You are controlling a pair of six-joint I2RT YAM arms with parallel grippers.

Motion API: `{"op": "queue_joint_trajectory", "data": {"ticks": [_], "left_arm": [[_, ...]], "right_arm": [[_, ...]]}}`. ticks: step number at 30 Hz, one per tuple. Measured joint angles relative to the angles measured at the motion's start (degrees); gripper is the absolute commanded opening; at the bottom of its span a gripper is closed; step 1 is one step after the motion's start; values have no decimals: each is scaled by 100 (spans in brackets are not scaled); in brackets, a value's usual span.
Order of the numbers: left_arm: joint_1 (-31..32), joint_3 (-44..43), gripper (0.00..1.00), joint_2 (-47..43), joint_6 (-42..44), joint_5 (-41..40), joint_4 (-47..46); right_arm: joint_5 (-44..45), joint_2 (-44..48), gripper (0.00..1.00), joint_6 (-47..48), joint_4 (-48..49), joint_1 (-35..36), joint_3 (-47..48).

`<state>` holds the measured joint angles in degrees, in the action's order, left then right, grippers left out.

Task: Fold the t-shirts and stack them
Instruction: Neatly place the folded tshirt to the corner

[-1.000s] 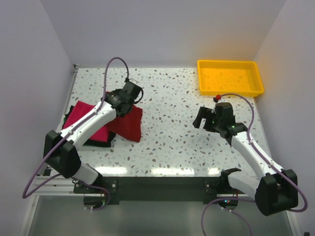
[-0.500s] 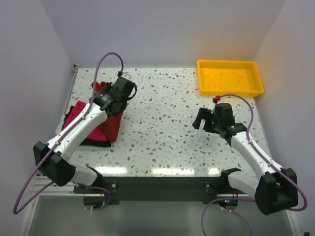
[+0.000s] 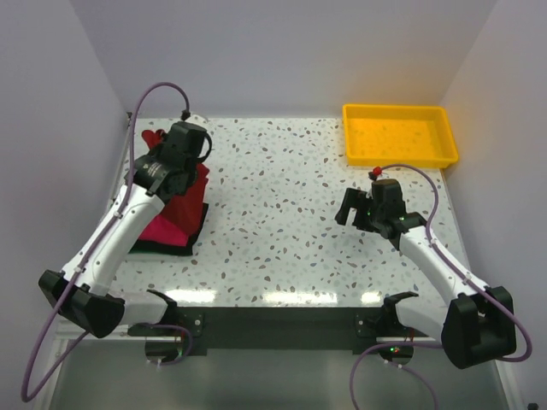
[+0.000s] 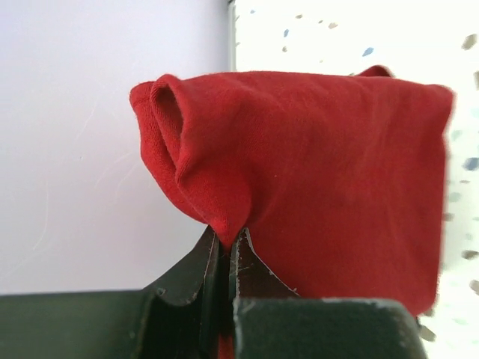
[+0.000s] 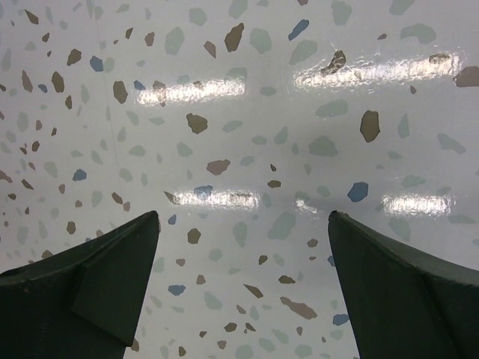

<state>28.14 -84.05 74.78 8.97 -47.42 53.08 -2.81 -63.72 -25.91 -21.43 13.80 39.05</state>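
A yellow plastic tray (image 3: pixel 400 134) sits at the table's far right corner, beyond the right pincer (image 3: pixel 359 209) and well apart from it, its long side running along the back wall (image 3: pixel 282 51). The table (image 3: pixel 282 213) is glossy white, flecked with brown, blue and grey-green chips. Directly under the right pincer it carries bright streaks of reflected light. A plain pale side wall (image 4: pixel 75 149) stands near the left pincer (image 4: pixel 228 243), on its left.
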Motion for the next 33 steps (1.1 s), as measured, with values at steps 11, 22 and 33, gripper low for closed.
{"op": "queue_joint_trajectory", "data": {"ticks": [11, 22, 33], "left_arm": [[-1128, 1528, 0, 573, 872, -616, -1069], [-2332, 2015, 100, 1690, 1576, -1294, -2527], [-2387, -313, 100, 1314, -1139, 708, -1445]], "right_arm": [[76, -153, 99, 0, -2, 0, 2], [90, -177, 99, 0, -22, 0, 2], [271, 175, 99, -2, -103, 0, 2]]}}
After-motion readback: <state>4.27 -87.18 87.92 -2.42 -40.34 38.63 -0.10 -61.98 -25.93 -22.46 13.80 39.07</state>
